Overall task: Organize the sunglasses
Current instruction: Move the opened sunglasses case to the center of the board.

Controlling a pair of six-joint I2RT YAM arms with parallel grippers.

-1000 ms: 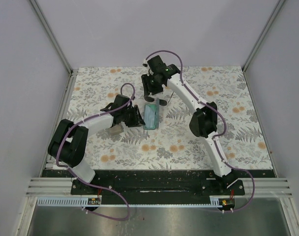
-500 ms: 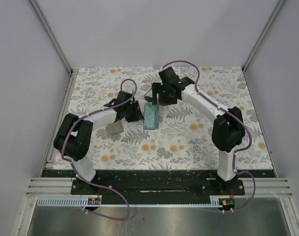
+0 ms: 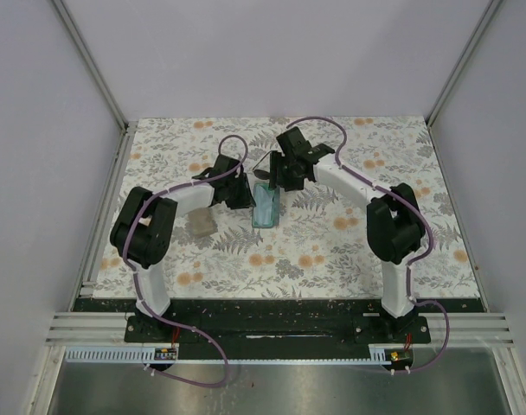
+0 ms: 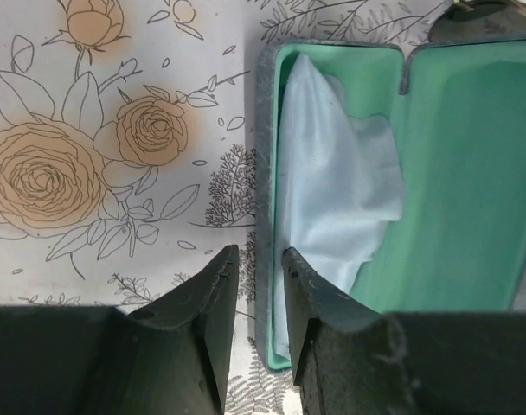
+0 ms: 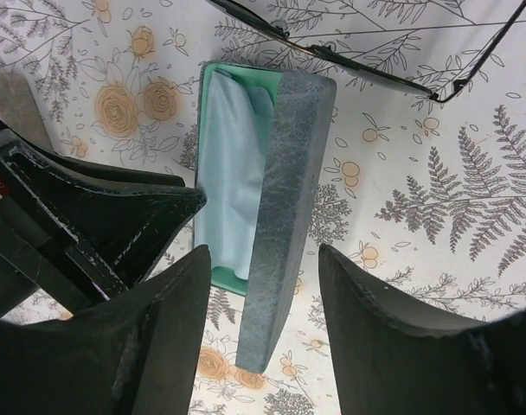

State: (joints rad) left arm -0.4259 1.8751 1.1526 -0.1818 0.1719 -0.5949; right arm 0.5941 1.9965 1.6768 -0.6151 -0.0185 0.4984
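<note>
Floral table [image 3: 436, 225]: one sunglasses pair [image 5: 367, 52], one open teal case [image 3: 265, 207]; left hand [image 4: 259, 259] and right hand [image 5: 263, 259] apart.

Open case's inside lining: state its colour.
The lining is mint green, clearest in the left wrist view.

So the open case [image 3: 266, 206] sits around the middle of the table [image 3: 436, 173], with the cloth [image 4: 332, 190] lying in its left half and the lid [image 5: 285, 216] standing up along the right side. The sunglasses [image 5: 367, 60] lie just past the case's far end. A second case [image 3: 201, 226] sits off to the left, a bit nearer the arm bases. The left gripper [image 4: 261, 259] straddles the open case's left wall, and the right gripper [image 5: 263, 259] hangs over the lid.
</note>
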